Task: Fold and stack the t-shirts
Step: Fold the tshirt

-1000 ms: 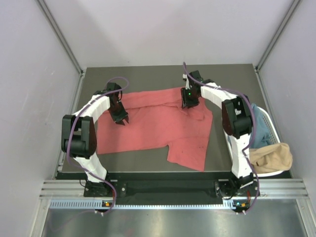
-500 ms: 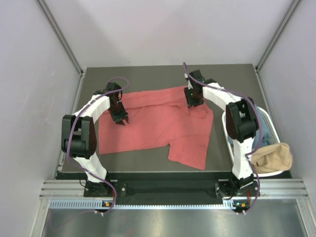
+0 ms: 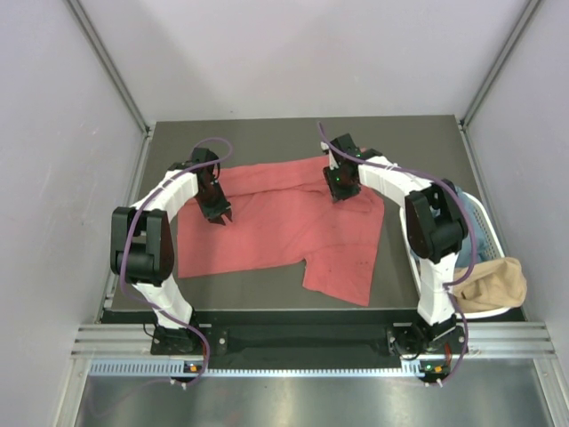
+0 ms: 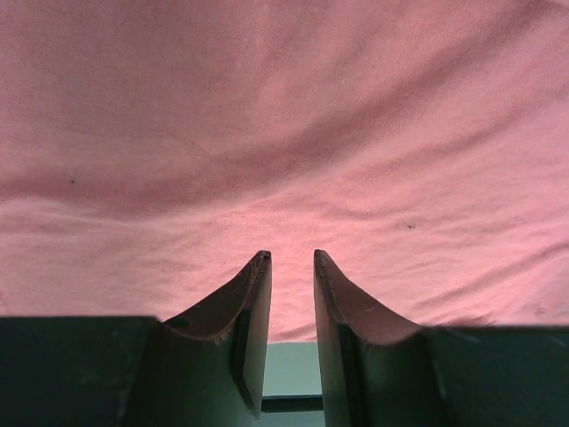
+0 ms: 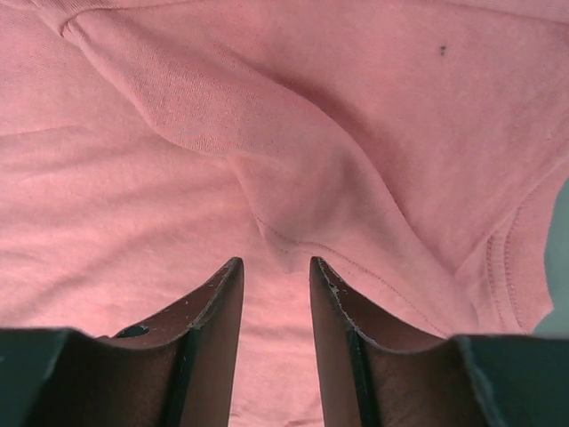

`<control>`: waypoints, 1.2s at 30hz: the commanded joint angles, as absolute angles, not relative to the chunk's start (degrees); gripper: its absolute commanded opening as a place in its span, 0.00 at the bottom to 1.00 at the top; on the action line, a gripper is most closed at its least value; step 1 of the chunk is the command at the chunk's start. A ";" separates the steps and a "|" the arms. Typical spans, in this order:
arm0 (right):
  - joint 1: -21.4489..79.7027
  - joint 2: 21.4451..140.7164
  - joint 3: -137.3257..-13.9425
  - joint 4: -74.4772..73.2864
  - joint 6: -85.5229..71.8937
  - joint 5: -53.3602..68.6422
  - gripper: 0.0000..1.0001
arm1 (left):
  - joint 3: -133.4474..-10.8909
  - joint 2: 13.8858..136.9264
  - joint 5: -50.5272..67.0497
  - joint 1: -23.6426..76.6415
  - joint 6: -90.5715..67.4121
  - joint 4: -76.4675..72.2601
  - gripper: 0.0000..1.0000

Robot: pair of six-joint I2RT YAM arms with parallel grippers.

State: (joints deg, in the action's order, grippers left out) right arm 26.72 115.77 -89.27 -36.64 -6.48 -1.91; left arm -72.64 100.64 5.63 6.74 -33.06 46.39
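A coral-red t-shirt [image 3: 284,227] lies spread and wrinkled on the dark table [image 3: 267,142]. My left gripper [image 3: 222,217] hovers over its left part, near the bottom hem. In the left wrist view this gripper [image 4: 292,258] is open, with a narrow gap and only flat red cloth [image 4: 284,133] beneath. My right gripper [image 3: 340,189] sits over the shirt's upper right part. In the right wrist view it [image 5: 276,262] is open above a raised fold and a stitched hem [image 5: 356,222], with nothing between the fingers.
A white slotted basket [image 3: 484,213] stands off the table's right edge. A blue shirt [image 3: 471,233] lies in it and a tan one [image 3: 491,283] hangs over its near rim. Grey walls close in the left, back and right sides.
The right arm has shifted a little to the left over the shirt's upper edge. The left arm has not moved, and the shirt lies much the same.
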 commanded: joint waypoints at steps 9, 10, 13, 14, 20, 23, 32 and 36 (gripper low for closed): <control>27.16 119.35 -90.61 -34.10 -6.07 -2.63 0.29 | -73.92 98.96 5.71 6.59 -32.61 46.67 0.31; 27.16 119.53 -90.96 -34.01 -6.15 -2.81 0.28 | -73.92 98.96 5.63 6.59 -32.69 46.50 0.31; 27.07 119.80 -92.37 -35.07 -6.59 -3.60 0.15 | -73.92 98.88 5.45 6.59 -32.78 46.58 0.31; 27.07 119.27 -92.63 -35.50 -6.85 -4.04 0.10 | -73.92 98.88 5.45 6.59 -32.70 46.50 0.31; 25.67 117.25 -96.59 -38.67 -9.84 -1.34 0.00 | -73.48 99.14 5.54 6.59 -33.13 46.14 0.31; 23.48 118.82 -99.75 -39.46 -11.77 2.87 0.00 | -73.21 99.40 5.97 6.59 -33.48 45.70 0.31; 15.74 129.09 -112.14 -36.13 -10.72 6.86 0.14 | -71.02 98.18 5.54 6.59 -33.05 45.79 0.31; 14.24 133.94 -121.45 -41.91 -10.55 7.56 0.30 | -69.61 97.21 5.10 6.59 -32.70 46.23 0.31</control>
State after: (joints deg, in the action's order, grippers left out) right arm 14.72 131.83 -114.98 -39.38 -10.81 6.22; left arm -70.35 100.33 5.54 6.74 -33.08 46.24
